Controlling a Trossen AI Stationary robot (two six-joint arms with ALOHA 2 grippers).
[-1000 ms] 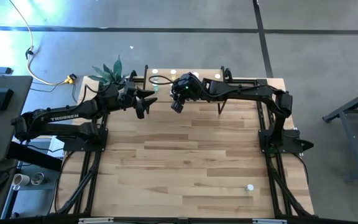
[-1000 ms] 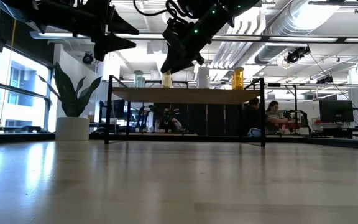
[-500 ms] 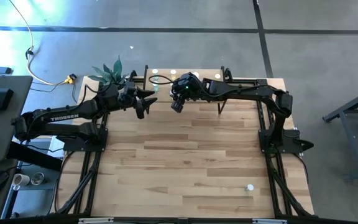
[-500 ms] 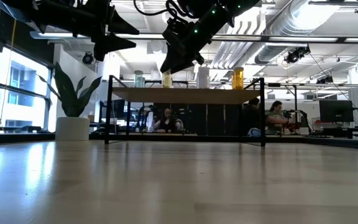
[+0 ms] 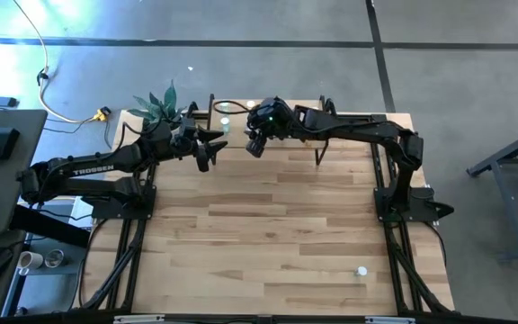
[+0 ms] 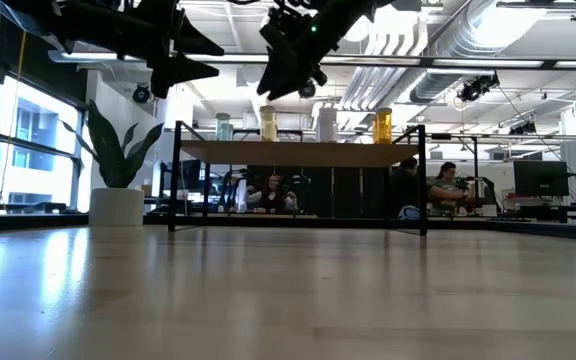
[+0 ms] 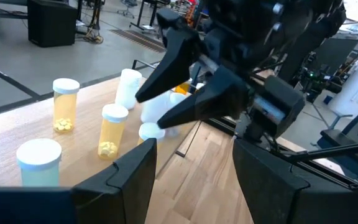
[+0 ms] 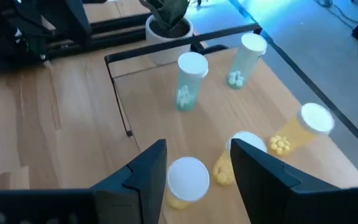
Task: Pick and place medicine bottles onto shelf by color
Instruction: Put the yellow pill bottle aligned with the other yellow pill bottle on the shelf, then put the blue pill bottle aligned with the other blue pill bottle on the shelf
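Note:
The shelf (image 5: 306, 120) stands at the table's far edge, its pale top (image 6: 298, 152) on black legs. On it stand two green bottles (image 8: 190, 81), (image 8: 246, 59), three yellow ones (image 8: 188, 180), (image 8: 236, 157), (image 8: 308, 127), white ones (image 7: 128, 88) and an orange one (image 6: 382, 124). My right gripper (image 8: 199, 146) hovers open over the shelf's left part, above the nearest yellow bottle and clear of it. My left gripper (image 5: 210, 151) waits open and empty in the air beside the shelf's left end.
A potted plant (image 5: 160, 106) stands at the far left corner, next to the shelf. One lone bottle with a pale cap (image 5: 361, 271) stands near the table's front right. The wide plank tabletop (image 5: 268, 234) stretches between the arms. People sit in the room behind the table.
My right gripper has risen straight up from the yellow bottles on the shelf, keeping its downward slant. The bottles have stayed upright where they stood.

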